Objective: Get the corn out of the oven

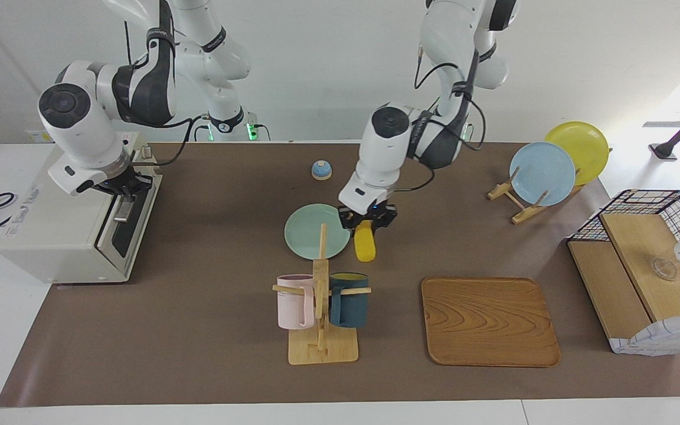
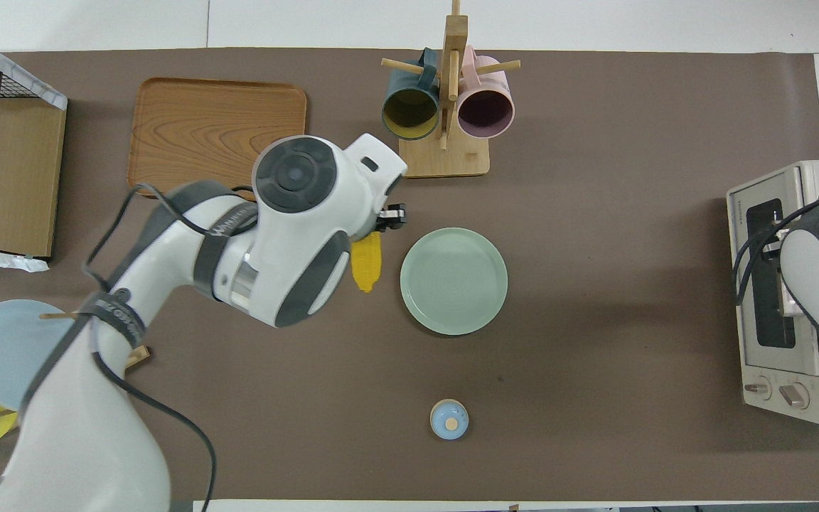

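Overhead view showed the oven (image 2: pixel 779 299) with its door shut at the right arm's end of the desk (image 2: pixel 594 398), and the green plate (image 2: pixel 453 281) lay bare in the middle. On the wooden rack (image 1: pixel 321 330) hung a pink mug (image 1: pixel 294 301) and a dark blue mug (image 1: pixel 349 299); the wooden tray (image 1: pixel 489 321) held nothing. The left gripper (image 1: pixel 367 222) hung beside the plate with its jaws clamped on the corn (image 1: pixel 365 243), which pointed down, clear of the desk in the facing view. The right gripper (image 1: pixel 117 184) sat at the top of the oven door, jaws together. Both views showed that gripper; the overhead view alone showed the oven's dials.
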You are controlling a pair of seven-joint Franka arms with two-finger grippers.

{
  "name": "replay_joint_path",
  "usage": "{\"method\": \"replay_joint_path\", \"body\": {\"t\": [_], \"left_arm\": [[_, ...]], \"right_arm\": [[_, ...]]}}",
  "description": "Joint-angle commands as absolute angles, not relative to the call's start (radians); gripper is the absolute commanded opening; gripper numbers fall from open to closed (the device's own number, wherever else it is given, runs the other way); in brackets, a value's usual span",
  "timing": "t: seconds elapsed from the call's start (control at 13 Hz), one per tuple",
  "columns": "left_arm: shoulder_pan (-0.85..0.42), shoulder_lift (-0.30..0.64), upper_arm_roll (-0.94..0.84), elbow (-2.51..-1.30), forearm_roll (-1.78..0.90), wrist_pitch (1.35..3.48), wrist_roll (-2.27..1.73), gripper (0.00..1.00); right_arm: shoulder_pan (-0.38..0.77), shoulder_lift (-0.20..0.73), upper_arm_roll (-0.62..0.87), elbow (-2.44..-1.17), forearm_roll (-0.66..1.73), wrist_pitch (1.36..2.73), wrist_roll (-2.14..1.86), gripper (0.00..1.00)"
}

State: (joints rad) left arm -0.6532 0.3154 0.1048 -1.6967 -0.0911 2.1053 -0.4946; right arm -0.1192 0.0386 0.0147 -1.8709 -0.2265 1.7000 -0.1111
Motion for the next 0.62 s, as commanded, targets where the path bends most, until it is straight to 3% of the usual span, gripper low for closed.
{"method": "replay_joint_path", "body": {"t": [0.0,0.15,0.46,0.54], "left_arm": [[-0.453,0.322,0.091,-1.692,-0.069,2.123,-0.292,0.0],[-0.32,0.395,0.087,-1.616,-0.075,2.146,-0.198,0.0],[-0.213,0.645,0.078,-1.323,-0.086,2.149,-0.115,0.0],[-0.203,0.679,0.078,-1.309,-0.089,2.186,-0.085,0.0]], "right_arm": [[-0.107,0.0,0.038,-1.798,-0.235,1.611,-0.127,0.0],[-0.086,0.009,0.048,-1.708,-0.2,1.542,-0.124,0.0],[-0.08,0.008,0.048,-1.712,0.0,1.591,-0.104,0.23],[-0.072,0.008,0.048,-1.712,0.008,1.592,-0.103,0.69]]}}
